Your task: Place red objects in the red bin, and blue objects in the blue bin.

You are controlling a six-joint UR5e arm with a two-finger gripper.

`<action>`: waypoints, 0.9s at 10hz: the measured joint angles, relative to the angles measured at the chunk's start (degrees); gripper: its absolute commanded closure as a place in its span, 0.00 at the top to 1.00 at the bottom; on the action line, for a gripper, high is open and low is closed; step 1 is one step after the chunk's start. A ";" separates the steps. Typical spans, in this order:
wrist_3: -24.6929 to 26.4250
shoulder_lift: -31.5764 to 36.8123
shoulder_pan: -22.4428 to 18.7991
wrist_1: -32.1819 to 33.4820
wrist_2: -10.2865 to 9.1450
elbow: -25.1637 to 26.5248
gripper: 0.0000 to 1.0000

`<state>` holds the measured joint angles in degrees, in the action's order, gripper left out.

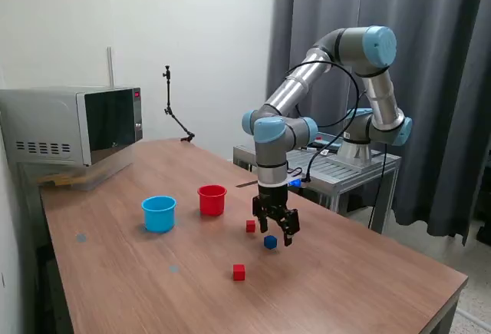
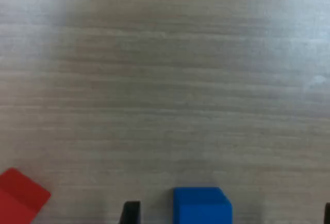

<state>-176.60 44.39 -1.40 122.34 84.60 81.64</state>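
Over the table | pincer spread wide, empty | blue cube between its fingers, untouched

Clearance around the blue cube

Fingers straddle it with open counter beyond; one red cube sits near on the exterior view's left.

I see a desk with a matt brown wood-grain top, the grain fine and smooth in my wrist view. The red cup and the light blue cup beside it look like smooth plastic with a slight sheen. The blue cube looks matt and solid. My arm's tubes are brushed silvery metal; the claw is matt black.
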 measured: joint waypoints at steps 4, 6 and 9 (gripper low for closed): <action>-0.63 -0.68 0.19 0.00 0.03 -0.80 1.00; -0.83 -0.76 0.23 0.00 0.04 -0.84 1.00; -1.86 -0.79 0.26 0.00 0.45 -0.81 1.00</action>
<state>-178.45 43.60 -1.15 122.34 85.05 80.83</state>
